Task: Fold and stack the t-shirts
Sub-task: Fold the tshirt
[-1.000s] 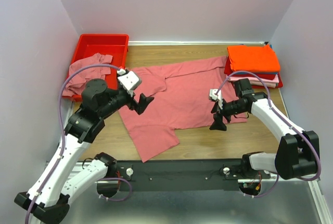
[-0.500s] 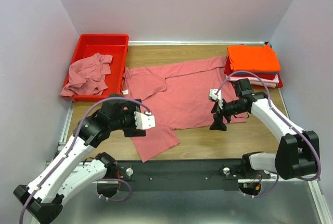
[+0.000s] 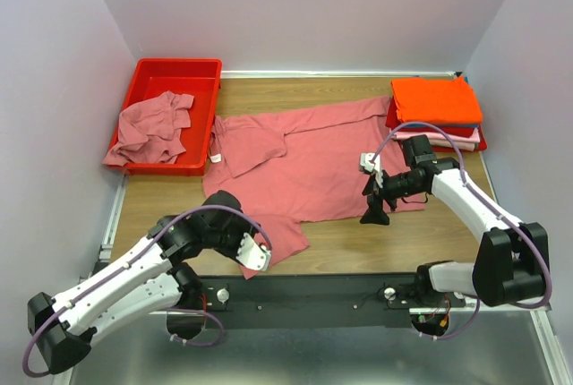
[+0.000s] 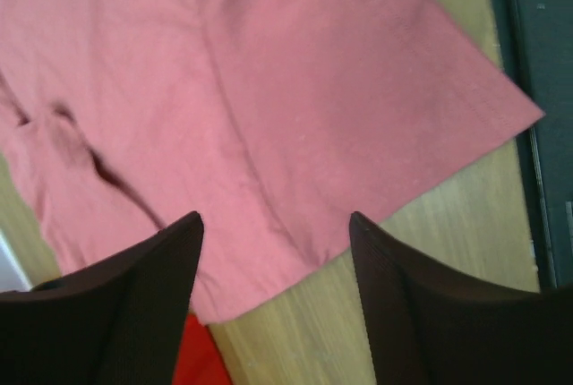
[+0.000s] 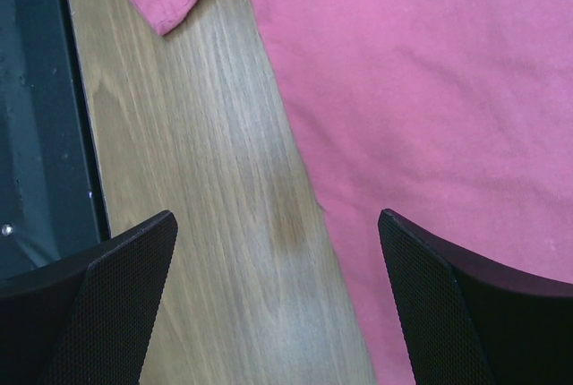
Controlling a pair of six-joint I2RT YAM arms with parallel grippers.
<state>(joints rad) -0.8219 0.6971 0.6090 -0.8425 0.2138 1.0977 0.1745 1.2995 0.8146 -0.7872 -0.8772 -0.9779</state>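
2 open, empty pincers: left gripper [image 4: 273, 224] over shirt [image 3: 304, 161] flap, right gripper [image 5: 277, 219] at its edge, poised to pinch.

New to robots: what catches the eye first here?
A big rose-pink t-shirt sprawls across the middle of the wooden table. Far right sits a folded stack topped by an orange shirt; far left, a red bin holds a crumpled pink shirt.

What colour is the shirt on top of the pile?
The top shirt is bright orange. The top external view shows it best.
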